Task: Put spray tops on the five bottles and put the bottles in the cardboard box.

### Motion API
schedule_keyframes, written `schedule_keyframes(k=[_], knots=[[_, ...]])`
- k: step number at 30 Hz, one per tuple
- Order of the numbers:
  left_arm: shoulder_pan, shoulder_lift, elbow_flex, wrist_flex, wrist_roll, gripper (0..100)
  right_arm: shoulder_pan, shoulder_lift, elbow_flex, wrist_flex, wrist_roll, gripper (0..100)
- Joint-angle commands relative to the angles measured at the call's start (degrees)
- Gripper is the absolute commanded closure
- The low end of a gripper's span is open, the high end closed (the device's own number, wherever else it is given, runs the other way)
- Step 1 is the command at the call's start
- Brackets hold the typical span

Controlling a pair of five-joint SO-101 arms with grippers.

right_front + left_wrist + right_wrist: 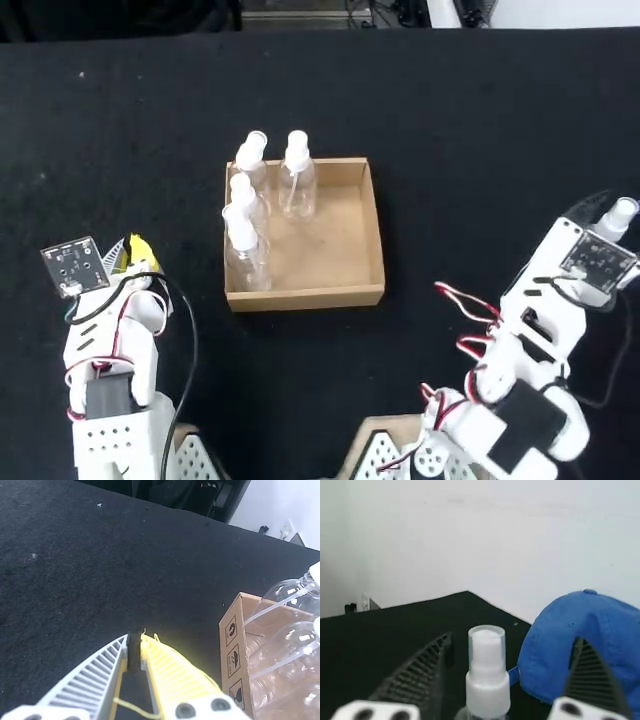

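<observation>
1. The right gripper (512, 640) is spread wide. Its fingers stand either side of the fifth bottle (486, 677) and do not touch its spray top. Nothing is gripped.
2. The left gripper (135, 636) is closed on itself with nothing in it. It is low over the black table (450, 120), left of the cardboard box (376, 235) and near its left wall.
3. In the box, four bottles with tops on (298, 185) crowd the left wall and back. The right half of the floor is bare.
4. The fifth bottle is upright, top on, far right of the table and well apart from the box.
5. Risk: closing on the narrow top rather than the body would likely let the bottle swing or slip.
6. Risk: a finger nudge could tip it. The table edge looks close behind it in the right wrist view, and a blue rounded thing (570, 625) sits just beyond.
7. Risk: a low carry could clip the box's right wall, and a drop too far left could topple the standing bottles.
8. Room: open table between the right arm and the box, so the approach path is free.
</observation>
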Motion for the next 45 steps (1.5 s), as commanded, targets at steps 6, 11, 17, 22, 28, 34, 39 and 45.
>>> schedule_keyframes(k=[6, 11, 17, 22, 28, 34, 39, 45], knots=[[-0.7, -1.1, 1.3, 0.2, -0.4, 97, -0.5, -5.4, -0.4, 15.6, 0.3, 66.6], [-0.7, -1.1, 1.3, 0.2, -0.4, 97, -0.9, -5.3, -1.9, 20.4, 0.3, 66.6], [-0.7, -1.1, 1.3, 0.3, -0.4, 97, -0.8, -5.0, -2.1, 20.7, 0.3, 66.6], [-0.7, -1.1, 1.3, 0.3, -0.4, 97, -0.4, 0.7, -4.9, 20.2, 0.4, 66.6], [-0.7, -1.1, 1.3, 0.3, -0.4, 97, -0.4, 5.7, -7.6, 18.6, 0.0, 66.6], [-0.7, -1.1, 1.3, 0.3, -0.4, 97, -1.0, 5.8, -3.0, 7.2, 0.3, 66.6], [-0.7, -1.1, 1.3, 0.3, -0.4, 97, -0.7, 5.8, -2.2, 5.9, 0.3, 66.6], [-0.7, -1.1, 1.3, 0.3, -0.4, 97, -0.5, 5.8, 0.0, 5.9, 0.4, 66.6]])
